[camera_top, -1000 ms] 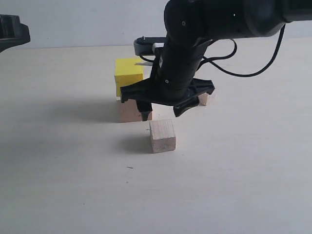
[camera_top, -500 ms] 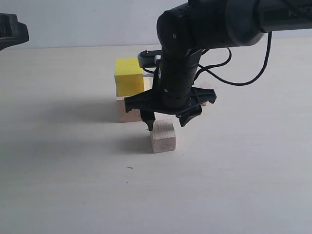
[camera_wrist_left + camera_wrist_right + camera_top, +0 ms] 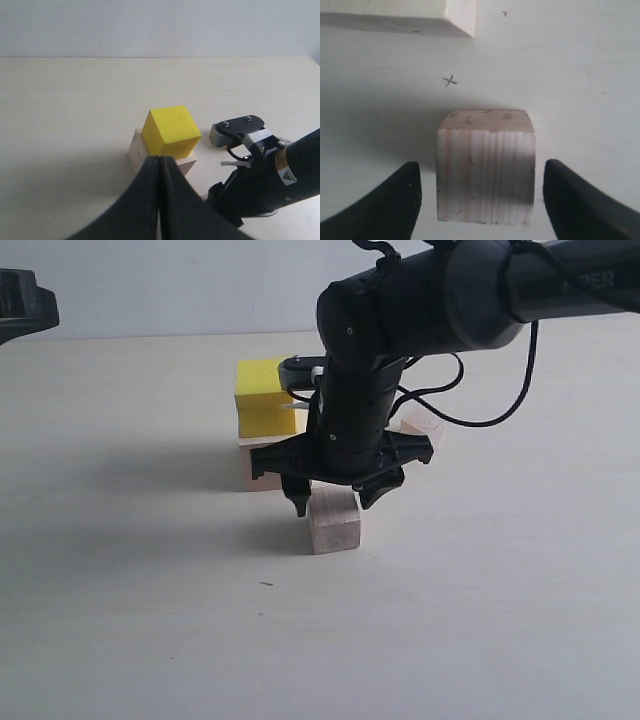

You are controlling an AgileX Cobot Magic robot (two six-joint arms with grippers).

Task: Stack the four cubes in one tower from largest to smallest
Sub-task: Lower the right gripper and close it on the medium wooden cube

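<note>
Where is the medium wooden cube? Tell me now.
In the exterior view the medium wooden cube sits on the table between the jaws of the open right gripper, just in front of the yellow cube stacked on the large wooden cube.

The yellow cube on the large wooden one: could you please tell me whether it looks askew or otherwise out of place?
Slightly, yes. The yellow cube rests on the large wooden cube but is twisted relative to it, so their edges do not line up and a wooden corner sticks out. Nothing looks toppled or damaged.
</note>
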